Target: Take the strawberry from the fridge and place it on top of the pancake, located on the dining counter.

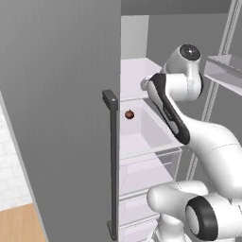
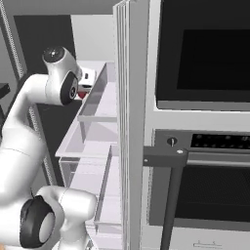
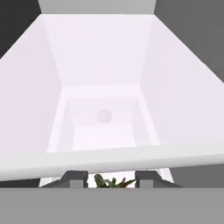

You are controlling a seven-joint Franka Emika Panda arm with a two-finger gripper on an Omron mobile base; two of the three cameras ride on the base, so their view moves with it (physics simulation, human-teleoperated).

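Note:
The fridge [image 1: 61,94] stands open, with white shelves and clear drawers inside. My arm reaches onto an upper shelf. My gripper [image 3: 110,177] is shut on the strawberry [image 3: 111,180], whose green top pokes out between the two dark fingertips. From the right base view the strawberry [image 2: 82,93] is a small red patch just under the hand, with the gripper [image 2: 84,88] over the shelf's front edge. The pancake and the dining counter are out of view.
A darker brownish-red round fruit [image 1: 129,114] lies on the shelf below. The left door's dark bar handle [image 1: 112,160] stands close to the arm. The right door with its clear bins [image 2: 97,97] flanks the hand. A black wall oven [image 2: 205,97] is further right.

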